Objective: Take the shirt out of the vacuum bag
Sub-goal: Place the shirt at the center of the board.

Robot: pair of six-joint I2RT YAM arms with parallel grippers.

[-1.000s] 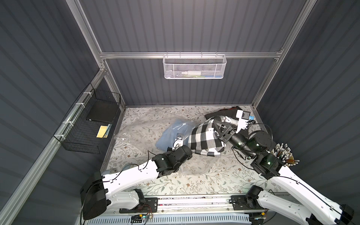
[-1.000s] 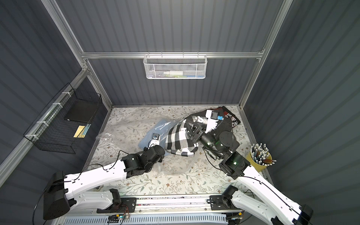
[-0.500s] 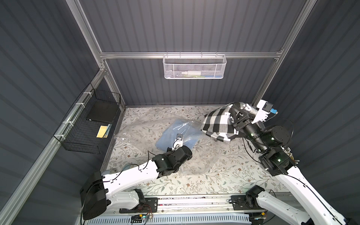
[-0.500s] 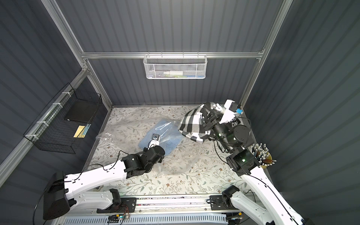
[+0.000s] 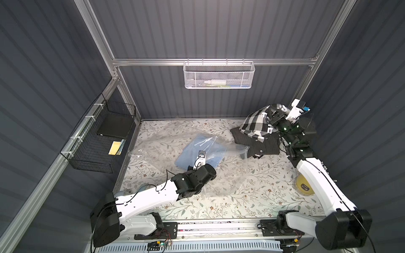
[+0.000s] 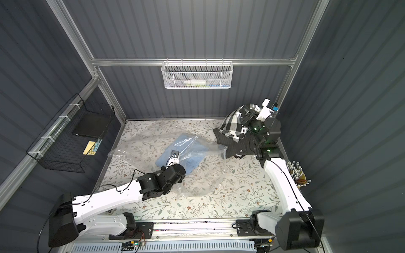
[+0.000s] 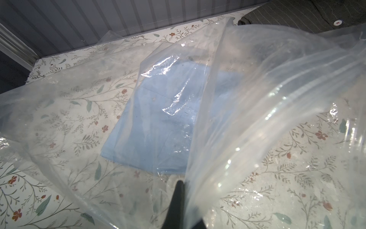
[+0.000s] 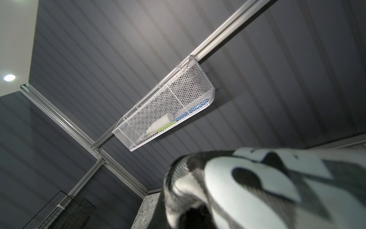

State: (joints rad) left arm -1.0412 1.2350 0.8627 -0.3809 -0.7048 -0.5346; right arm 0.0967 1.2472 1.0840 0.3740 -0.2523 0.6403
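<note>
Right gripper (image 5: 271, 115) is clamped on the checked shirt (image 5: 255, 125) and holds it lifted clear of the vacuum bag (image 5: 230, 175), beyond the bag's mouth and above a dark pinstriped garment (image 5: 260, 147). Left gripper (image 7: 178, 188) pinches the bag's film and holds it raised. This shirt looks extracted; setting it down is left. A folded blue shirt (image 5: 191, 151) lies inside the bag. No legible labels or writing.

A clear, crinkly plastic vacuum bag (image 7: 267, 99) lies across the floral-patterned bench (image 7: 23, 208). One sheet of it rises from the dark left end effector (image 7: 179, 184), whose fingers are pinched together on it. Under the plastic lies a light-blue folded garment (image 7: 158, 123). A dark pinstriped garment (image 7: 297, 15) lies beyond the bag.
</note>
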